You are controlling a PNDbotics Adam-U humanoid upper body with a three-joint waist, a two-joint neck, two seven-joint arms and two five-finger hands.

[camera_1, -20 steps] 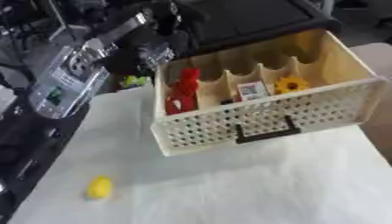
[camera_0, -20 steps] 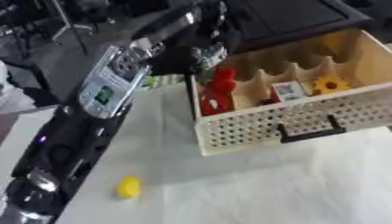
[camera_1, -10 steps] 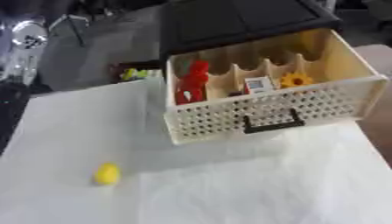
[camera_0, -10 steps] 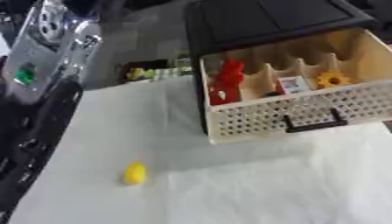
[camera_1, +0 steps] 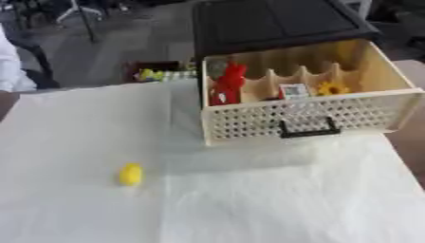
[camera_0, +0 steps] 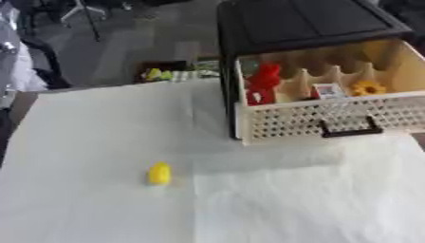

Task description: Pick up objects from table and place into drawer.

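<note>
White paper-covered table (camera_0: 274,199) across lower two thirds of frame, creased down the middle, a little askew. Grey floor beyond the far edge, upper left; chair or stand legs (camera_0: 83,14) at top left; white cloth shape (camera_1: 13,61) at left edge, blurred, not identifiable. Small dark tray of yellow-green bits (camera_0: 170,73) just past the table's far edge, upper centre-left.

Black cabinet (camera_0: 299,23) upper right, standing on the table. Cream perforated drawer (camera_1: 307,118) pulled out of it toward the viewer, black handle (camera_1: 309,130) on its front, wavy dividers inside. In the drawer: red object (camera_1: 226,85) upright in the left compartment; small white-and-red box (camera_1: 293,90) mid-drawer; yellow flower-like piece (camera_1: 332,88) just right of the box.

Small yellow object (camera_0: 159,173) lying alone on the paper, lower left of centre, well apart from the drawer.

Neither hand visible in either view; finger state impossible to tell.
</note>
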